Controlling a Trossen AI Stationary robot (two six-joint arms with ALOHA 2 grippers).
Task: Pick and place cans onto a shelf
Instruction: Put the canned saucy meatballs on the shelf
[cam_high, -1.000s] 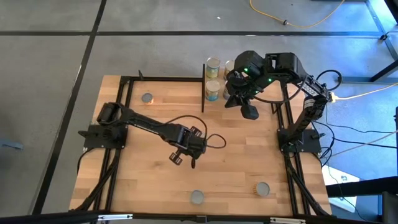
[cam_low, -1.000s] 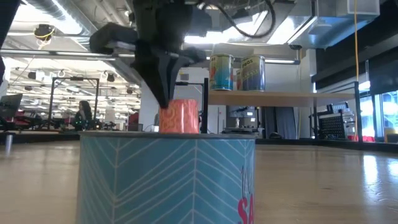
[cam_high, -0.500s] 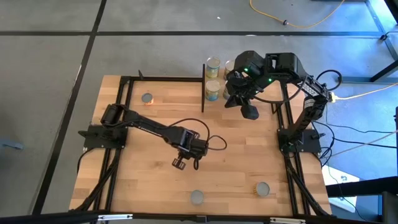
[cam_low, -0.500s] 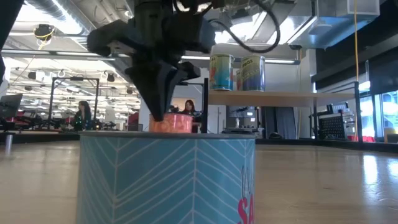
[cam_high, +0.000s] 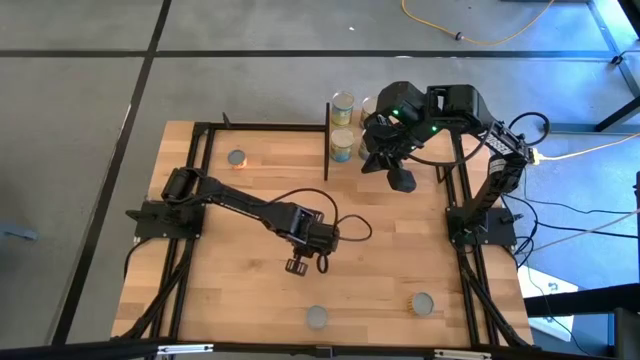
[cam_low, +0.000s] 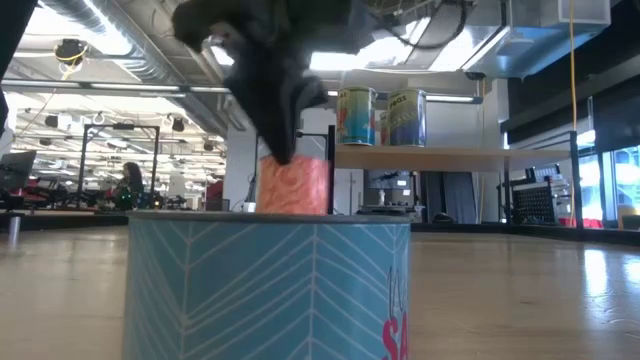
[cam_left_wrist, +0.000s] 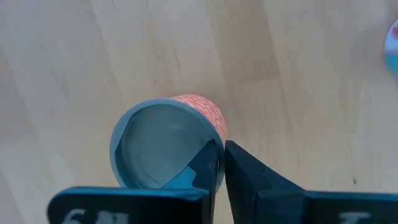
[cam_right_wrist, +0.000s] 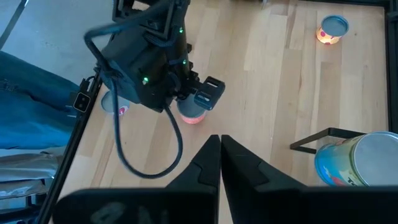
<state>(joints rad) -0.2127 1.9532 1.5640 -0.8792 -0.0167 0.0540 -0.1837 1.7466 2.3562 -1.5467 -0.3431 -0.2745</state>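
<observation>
My left gripper (cam_high: 297, 265) is over the middle of the table, toward the near edge, shut on an orange-red can (cam_left_wrist: 165, 149) with a grey top. The can also shows in the low view (cam_low: 295, 185), with its bottom hidden behind a teal can (cam_low: 270, 290). My right gripper (cam_high: 400, 180) is shut and empty, up beside the shelf (cam_low: 460, 155) at the far edge. Four cans (cam_high: 343, 105) stand on the shelf, two of them in the low view (cam_low: 385, 117). Three more cans stand on the table: far left (cam_high: 236, 158), near middle (cam_high: 317, 317) and near right (cam_high: 423, 304). My left gripper pinches the orange-red can's rim and wall (cam_left_wrist: 217, 146) at one side of its top. One finger (cam_left_wrist: 204, 167) is over the grey lid inside the rim, the other (cam_left_wrist: 244, 175) outside on the label. The fingers point down from above. Whether the can is clear of the table, I cannot tell.
Black frame rails (cam_high: 205, 150) run along the table's left, far and right sides. The shelf's black posts (cam_high: 327, 140) stand at the far edge. Cables hang from both arms. Bare wood lies between the left gripper and the shelf.
My left gripper has moved toward the table's near edge with the orange-red can and has turned a little about its wrist. In the low view the can dipped and then came up again. My right arm has kept still.
</observation>
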